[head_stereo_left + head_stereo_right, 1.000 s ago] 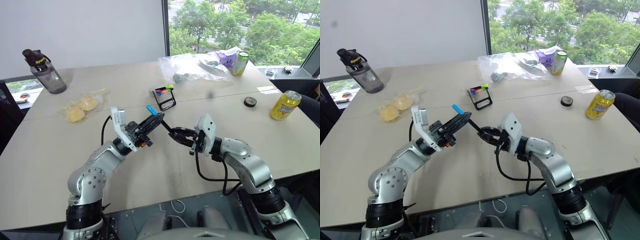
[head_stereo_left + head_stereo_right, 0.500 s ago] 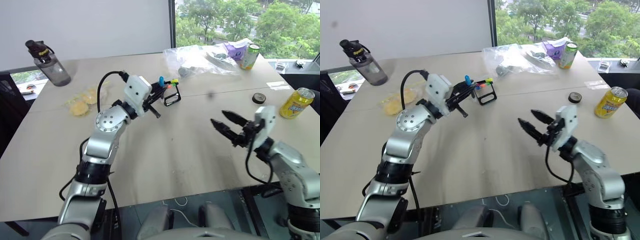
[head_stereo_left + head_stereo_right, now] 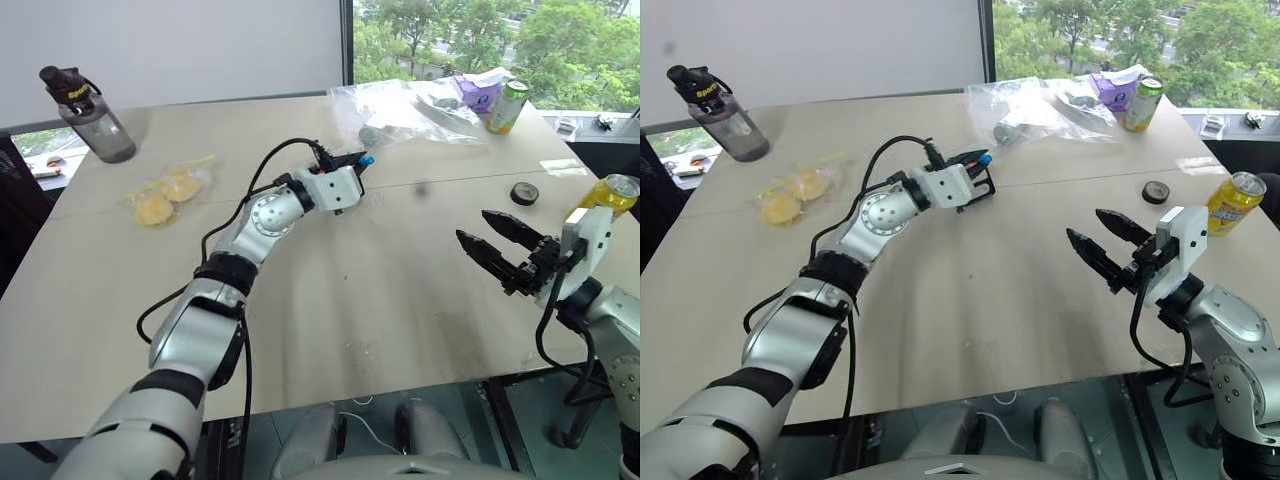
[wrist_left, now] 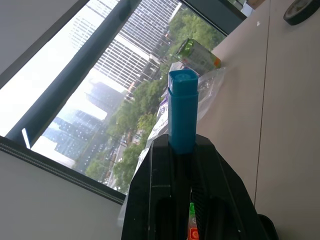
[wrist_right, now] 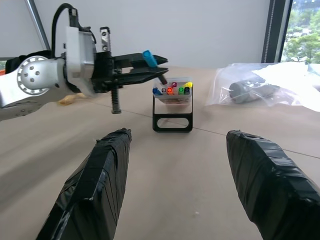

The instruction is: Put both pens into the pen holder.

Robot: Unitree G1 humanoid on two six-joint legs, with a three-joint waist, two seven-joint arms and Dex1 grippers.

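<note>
My left gripper [image 5: 162,68] is shut on the blue pen [image 4: 182,110]. The pen's light-blue end [image 3: 367,159] sticks up between the fingers, and its dark lower end [image 5: 116,102] hangs below them. The gripper hovers at the top of the pen holder [image 5: 172,107], a small black frame stand with coloured marker tips [image 5: 173,91] at mid-table. From the head views the wrist covers most of the holder [image 3: 985,190]. My right gripper [image 3: 475,227] is open and empty. It hangs above the table's near right part, well away from the holder, fingers [image 5: 100,175] pointing toward it.
A yellow can [image 3: 610,195] and a dark tape roll [image 3: 523,193] sit at the right edge. Clear plastic bags [image 3: 410,110] and a green can [image 3: 510,105] lie at the back right. A water bottle [image 3: 85,115] and a bag of yellow food [image 3: 165,195] are at the left.
The left arm reached forward to the holder with the pen, rolling its wrist. The right gripper let go of the pen's dark end, opened and drew away to the right.
</note>
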